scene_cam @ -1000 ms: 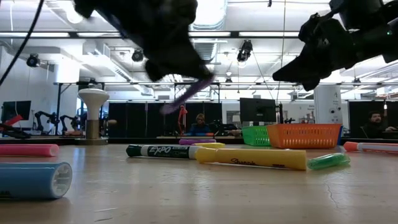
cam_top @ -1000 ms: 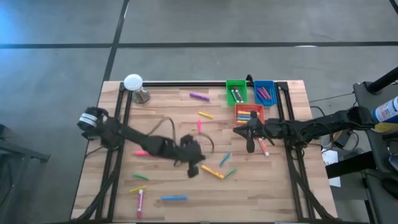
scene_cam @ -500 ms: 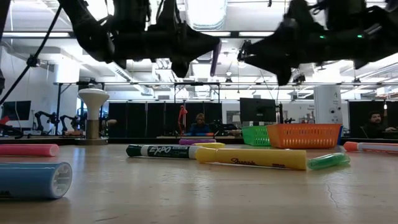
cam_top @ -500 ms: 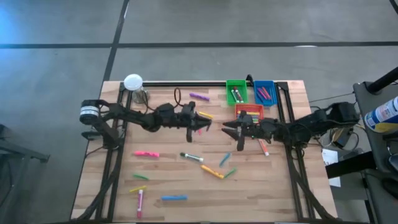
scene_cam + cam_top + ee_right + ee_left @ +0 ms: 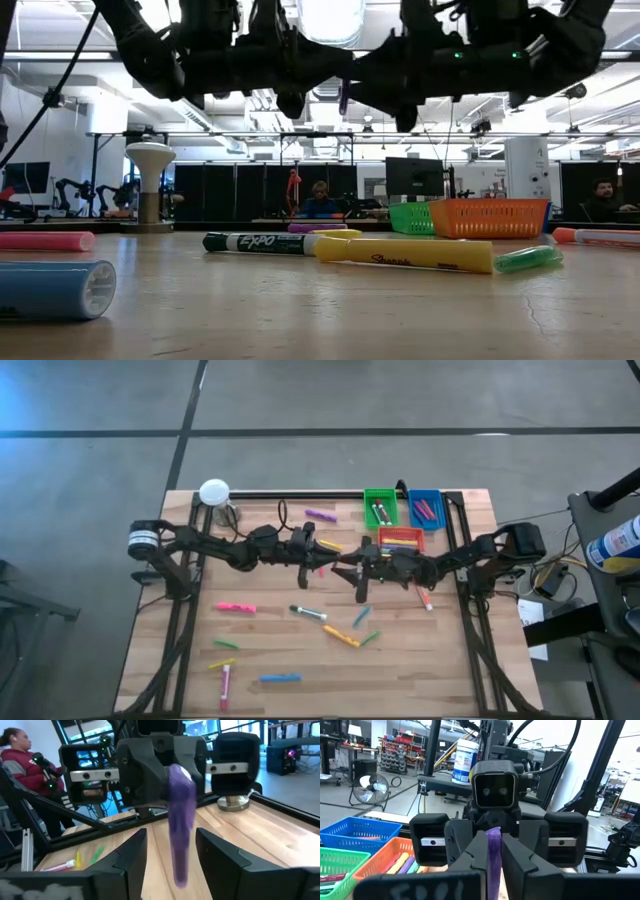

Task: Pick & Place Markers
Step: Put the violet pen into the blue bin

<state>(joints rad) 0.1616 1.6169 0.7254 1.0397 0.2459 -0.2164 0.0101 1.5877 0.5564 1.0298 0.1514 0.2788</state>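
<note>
Near edge of table (image 5: 180, 690): loose markers (image 5: 300, 650), blue, pink, yellow, green. Mid-table, above the wood: left gripper (image 5: 322, 556) pinches purple marker (image 5: 180, 820) by one end. Right gripper (image 5: 352, 566) faces it, fingers (image 5: 220, 857) spread wide either side of the marker's free end, not touching. Far side: green, blue, orange bins (image 5: 400, 525) hold more markers.

Ceiling lights (image 5: 330, 20) are glaring above, arms are showing as silhouettes, and the purple marker (image 5: 180, 820) is blurring close up.
</note>
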